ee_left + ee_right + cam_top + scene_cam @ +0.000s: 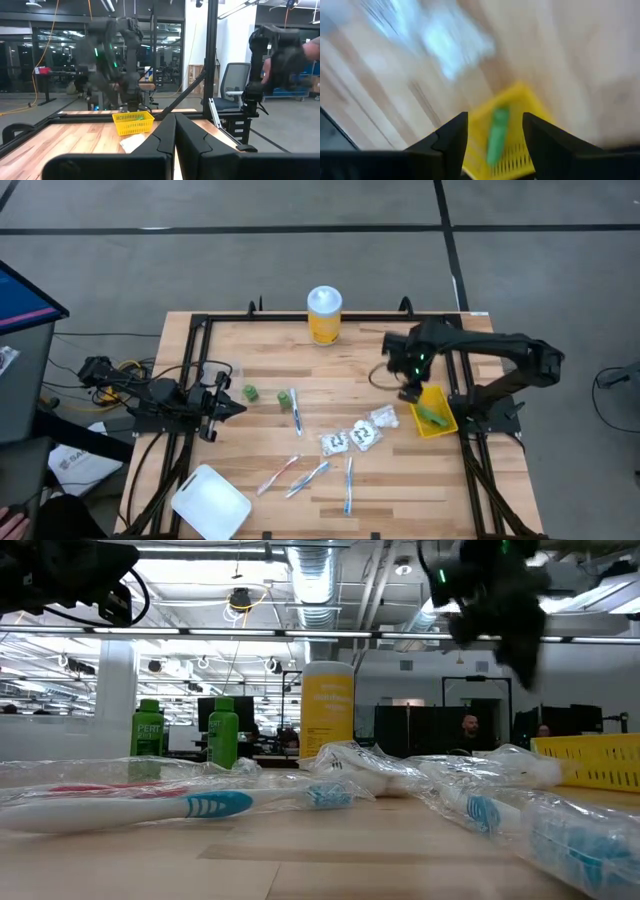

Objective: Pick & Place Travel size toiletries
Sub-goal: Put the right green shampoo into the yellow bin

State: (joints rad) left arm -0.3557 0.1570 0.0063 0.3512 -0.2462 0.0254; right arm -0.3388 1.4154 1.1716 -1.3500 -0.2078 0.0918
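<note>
Two small green toiletries stand upright near the table's middle. A third green piece lies in the yellow basket at the right. Wrapped toothbrushes and crinkly white packets lie flat on the wood. My right gripper moves fast, part open, away from the basket. In its wrist view the green piece shows between the fingers of my right gripper, lying in the basket. My left gripper waits shut at the left.
The tall yellow jar with a white lid stands at the far edge. A white rounded board lies at the near left corner. The black frame borders the table. People sit in the room beyond.
</note>
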